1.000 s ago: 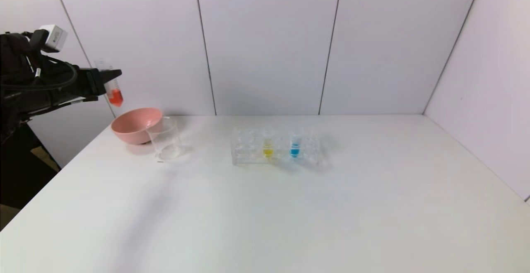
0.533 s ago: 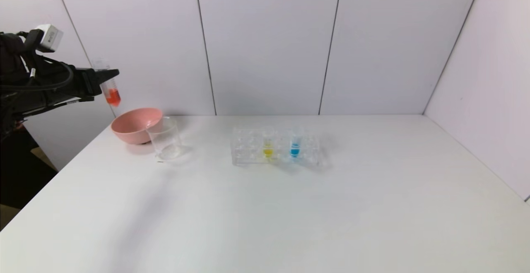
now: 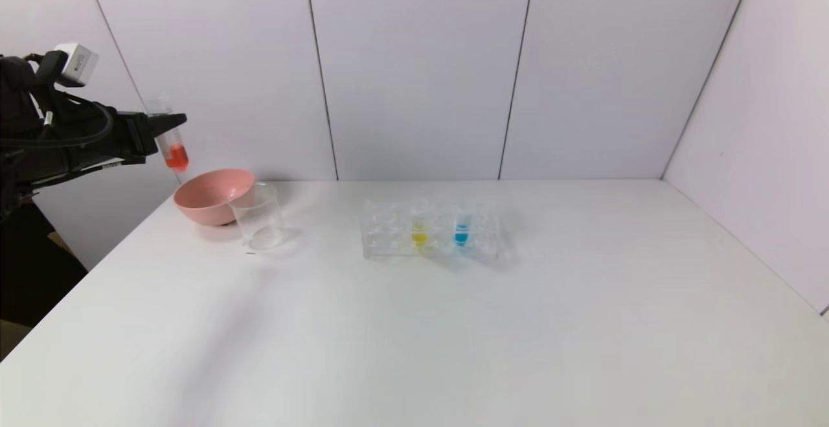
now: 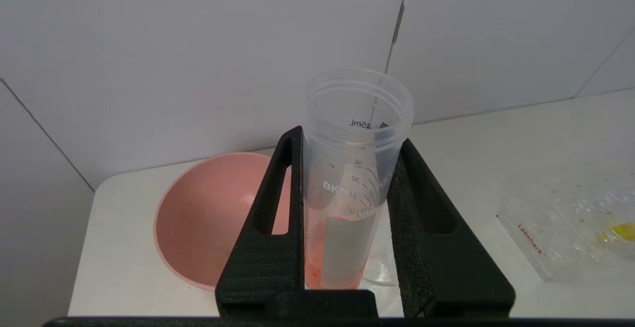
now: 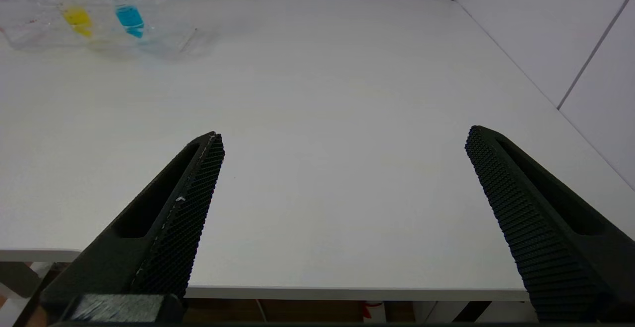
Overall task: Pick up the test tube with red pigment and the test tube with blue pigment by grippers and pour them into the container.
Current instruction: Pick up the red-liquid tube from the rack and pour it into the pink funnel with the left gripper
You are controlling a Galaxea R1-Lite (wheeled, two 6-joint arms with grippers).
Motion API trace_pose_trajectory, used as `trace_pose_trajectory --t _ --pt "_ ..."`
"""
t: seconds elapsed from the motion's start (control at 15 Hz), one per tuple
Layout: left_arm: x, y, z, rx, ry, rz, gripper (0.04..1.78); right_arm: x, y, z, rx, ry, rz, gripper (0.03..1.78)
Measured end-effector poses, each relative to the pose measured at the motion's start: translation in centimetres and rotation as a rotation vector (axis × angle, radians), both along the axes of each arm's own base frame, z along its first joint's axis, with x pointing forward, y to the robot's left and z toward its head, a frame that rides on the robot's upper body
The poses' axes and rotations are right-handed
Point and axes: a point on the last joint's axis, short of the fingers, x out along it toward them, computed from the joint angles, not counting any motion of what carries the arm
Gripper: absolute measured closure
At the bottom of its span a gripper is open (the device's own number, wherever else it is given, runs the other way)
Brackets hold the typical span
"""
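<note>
Since a second ago the left gripper (image 3: 170, 122) has stayed almost in place, still holding the red tube (image 3: 173, 145); nothing on the table has shifted.

By the look of things, the task is in its early part. The red tube is out of the rack (image 3: 431, 232) and clamped upright between the black fingers (image 4: 270, 228), open mouth up, its orange-red liquid pooled at the bottom, so none of it looks poured yet. The beaker (image 3: 258, 216) at left of centre looks empty. What is left, I judge, is to bring the red tube over the beaker and tip it, then do the same with the blue tube (image 3: 461, 227).

Relative to the gripper, the red tube hangs above the far left rim of the pink bowl (image 3: 210, 195), while the beaker stands just right of the bowl, below and to the right of the tube. The blue tube stands in the rack mid-frame, beside a yellow tube (image 3: 419, 229), well apart from both grippers.

The right gripper (image 5: 342, 141) hovers low at the near table edge, jaws spread wide and empty.
</note>
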Motion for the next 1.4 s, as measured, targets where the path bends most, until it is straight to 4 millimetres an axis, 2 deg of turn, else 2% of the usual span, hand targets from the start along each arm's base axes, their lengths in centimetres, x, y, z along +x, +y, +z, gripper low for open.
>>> trace_pose_trajectory --t 0.4,0.73,1.07,1.4 --pt "-0.39 0.17 0.02 0.000 0.003 0.001 1.31 0.00 0.00 0.00 0.000 0.000 0.000 0.04" --pt "-0.34 0.06 0.22 0.001 0.021 -0.086 1.31 0.00 0.00 0.00 0.000 0.000 0.000 0.04" --pt "-0.08 0.65 -0.26 0.135 0.083 -0.213 1.31 0.00 0.00 0.00 0.000 0.000 0.000 0.04" --pt "0.50 0.93 -0.52 0.341 0.141 -0.288 1.31 0.00 0.00 0.00 0.000 0.000 0.000 0.04"
